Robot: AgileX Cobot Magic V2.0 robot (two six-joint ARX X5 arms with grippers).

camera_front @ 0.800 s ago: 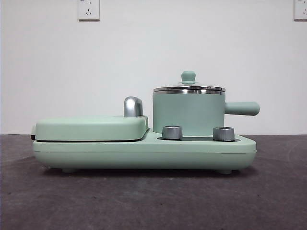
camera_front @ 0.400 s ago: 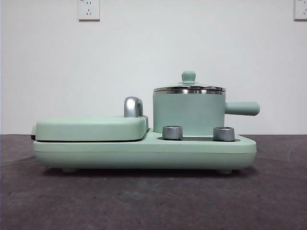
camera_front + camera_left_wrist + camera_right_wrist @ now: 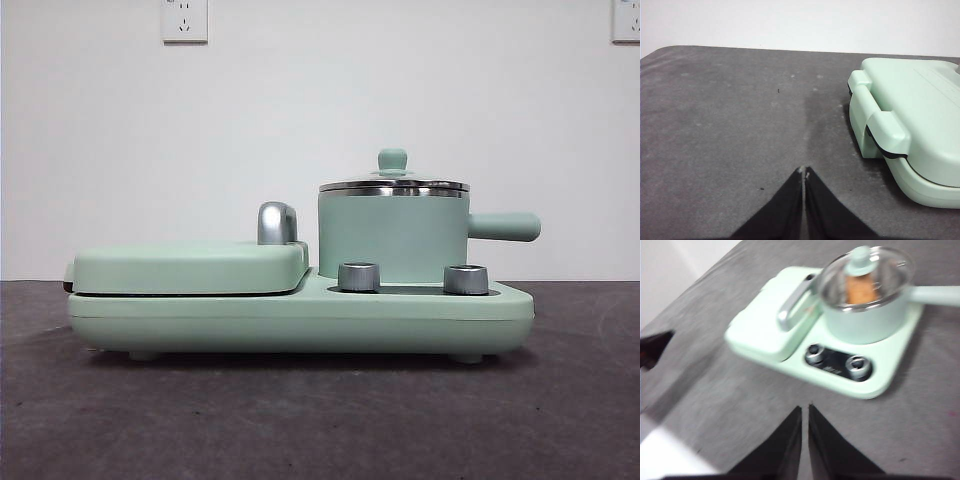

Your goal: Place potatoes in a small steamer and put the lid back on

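The small steamer (image 3: 393,238) stands on the right half of a mint-green cooker base (image 3: 300,318), its stubby handle pointing right. The glass lid (image 3: 393,183) with its green knob rests on the pot's steel rim. In the right wrist view the steamer (image 3: 865,315) shows from above, and the orange-brown potato (image 3: 858,290) lies inside under the lid (image 3: 866,271). My right gripper (image 3: 804,409) hangs shut over bare table, well short of the cooker. Beside the cooker's griddle end, my left gripper (image 3: 803,171) is shut on nothing. Neither arm shows in the front view.
A flat griddle cover (image 3: 190,266) with a chrome handle (image 3: 277,222) fills the cooker's left half. Two steel dials (image 3: 359,276) sit on the base in front of the pot. The left wrist view shows the griddle's hinged end (image 3: 905,125) on the dark grey table (image 3: 730,115).
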